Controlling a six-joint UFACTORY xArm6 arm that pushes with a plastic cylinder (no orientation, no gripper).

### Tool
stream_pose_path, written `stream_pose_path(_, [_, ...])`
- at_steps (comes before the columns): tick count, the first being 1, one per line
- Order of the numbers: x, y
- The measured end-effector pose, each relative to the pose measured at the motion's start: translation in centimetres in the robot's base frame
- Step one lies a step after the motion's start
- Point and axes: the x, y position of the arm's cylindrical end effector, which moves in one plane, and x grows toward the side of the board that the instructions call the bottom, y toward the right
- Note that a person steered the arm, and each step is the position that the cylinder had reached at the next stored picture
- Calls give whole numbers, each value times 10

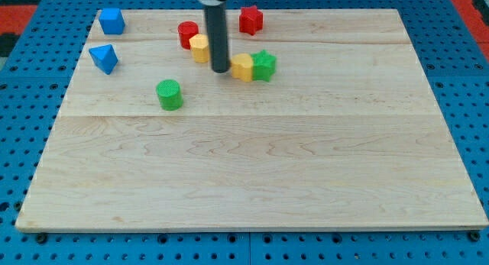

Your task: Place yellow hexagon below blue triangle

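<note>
The blue triangle lies near the board's left edge at the view's upper left. Two yellow blocks show. One sits just left of my rod, touching a red block. The other sits just right of my tip, touching a green star-shaped block. The left yellow block is the hexagon. My tip rests on the board between the two yellow blocks, close to both. The rod hides part of the left yellow block.
A blue cube sits at the top left above the triangle. A green cylinder stands below and left of my tip. A red star-shaped block is at the top. The wooden board lies on a blue mat.
</note>
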Motion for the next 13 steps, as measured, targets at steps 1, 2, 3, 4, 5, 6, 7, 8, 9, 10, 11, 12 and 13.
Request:
stream_pose_path(1, [19,-20])
stream_pose_path(2, [36,8])
stream_pose_path(3, [-8,58])
stream_pose_path(4, [-33,46])
stream_pose_path(5, [-36,-7])
stream_pose_path(6, [-53,-2])
stream_pose_path(7, [-58,88])
stream_pose_path(8, [-78,154])
stream_pose_path(9, [-100,187])
stream_pose_path(10, [-90,190])
stream_pose_path(11, [-81,196])
stream_pose_path(12, [-81,193])
stream_pose_path(13, [-51,188])
